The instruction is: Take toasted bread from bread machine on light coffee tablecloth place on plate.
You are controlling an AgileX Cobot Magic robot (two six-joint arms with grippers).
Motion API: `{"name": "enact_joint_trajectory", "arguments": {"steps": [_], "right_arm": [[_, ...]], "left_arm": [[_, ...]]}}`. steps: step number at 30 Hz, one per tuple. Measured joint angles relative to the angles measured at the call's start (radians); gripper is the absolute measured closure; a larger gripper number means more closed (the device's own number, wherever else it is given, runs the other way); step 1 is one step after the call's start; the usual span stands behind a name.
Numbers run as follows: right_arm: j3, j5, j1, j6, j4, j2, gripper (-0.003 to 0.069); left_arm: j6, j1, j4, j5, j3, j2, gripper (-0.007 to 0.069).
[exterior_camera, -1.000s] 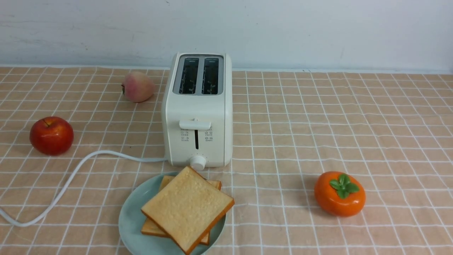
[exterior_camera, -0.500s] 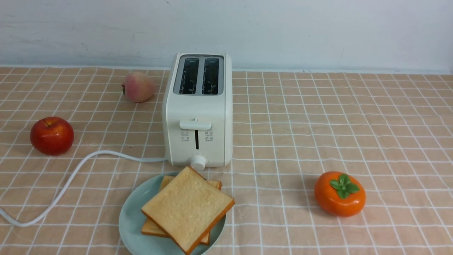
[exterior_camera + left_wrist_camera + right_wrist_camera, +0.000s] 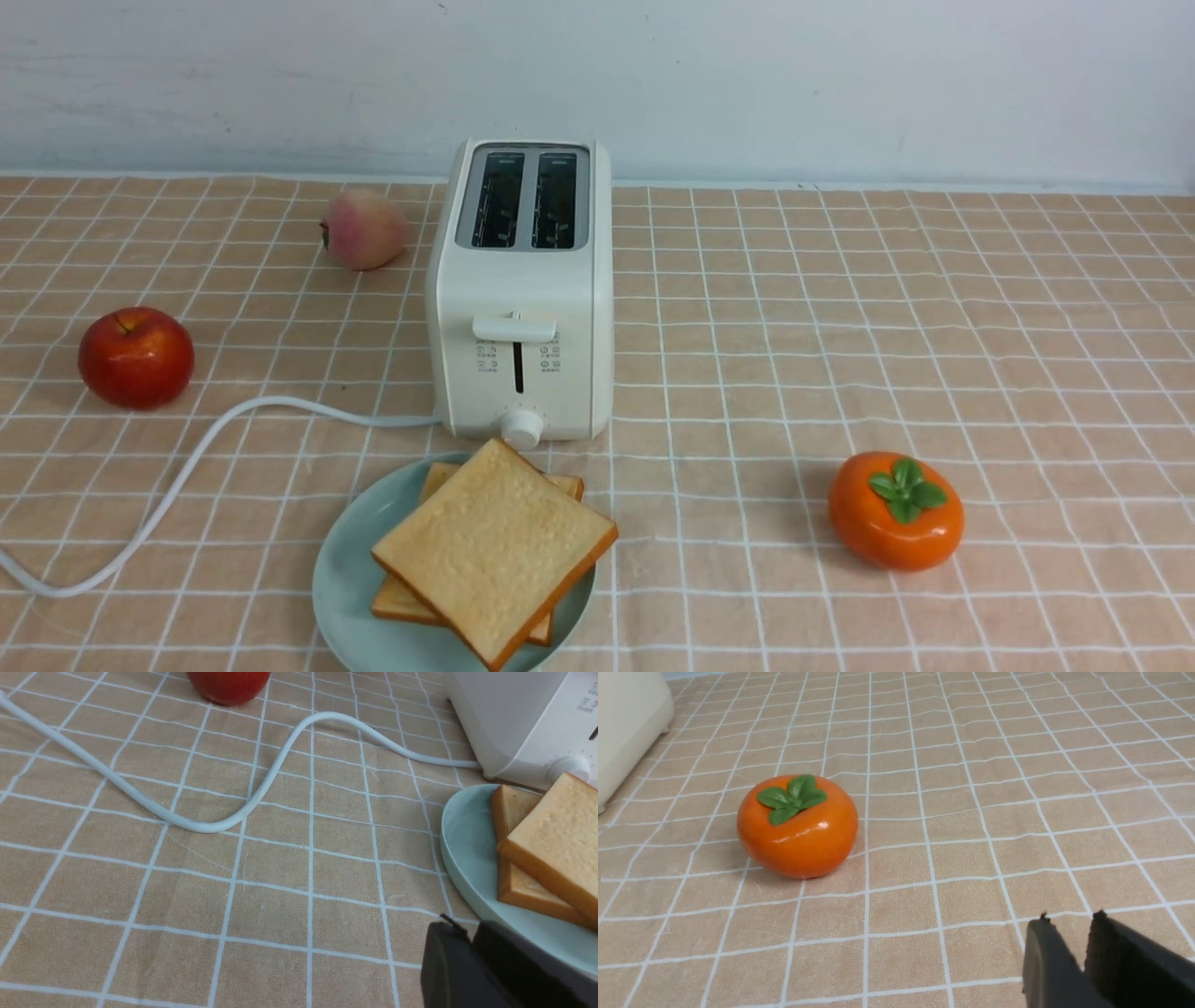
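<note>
Checked cloth [image 3: 840, 327], toast [image 3: 495, 551] corner toward toaster [image 3: 523, 289], right hand [image 3: 1071, 919] ajar, left hand [image 3: 467, 926] unclear

Nothing readable is showing anywhere. The toaster [image 3: 520, 299] is carrying small grey printed marks in 2 short columns on its front face, one on each side of the lever slot, but they are appearing too small and blurred to read in the front view. In the left wrist view a few of these marks are peeking in at the frame's edge, equally illegible.
</note>
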State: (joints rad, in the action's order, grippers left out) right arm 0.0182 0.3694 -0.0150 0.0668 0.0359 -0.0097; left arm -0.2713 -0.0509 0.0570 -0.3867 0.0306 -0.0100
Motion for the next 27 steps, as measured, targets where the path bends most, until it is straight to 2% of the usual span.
{"name": "enact_joint_trajectory", "arguments": {"steps": [27], "right_arm": [[0.0,0.0,0.0,0.001,0.0,0.0,0.048]], "left_arm": [[0.0,0.0,0.0,0.0,0.0,0.0,0.0535]]}}
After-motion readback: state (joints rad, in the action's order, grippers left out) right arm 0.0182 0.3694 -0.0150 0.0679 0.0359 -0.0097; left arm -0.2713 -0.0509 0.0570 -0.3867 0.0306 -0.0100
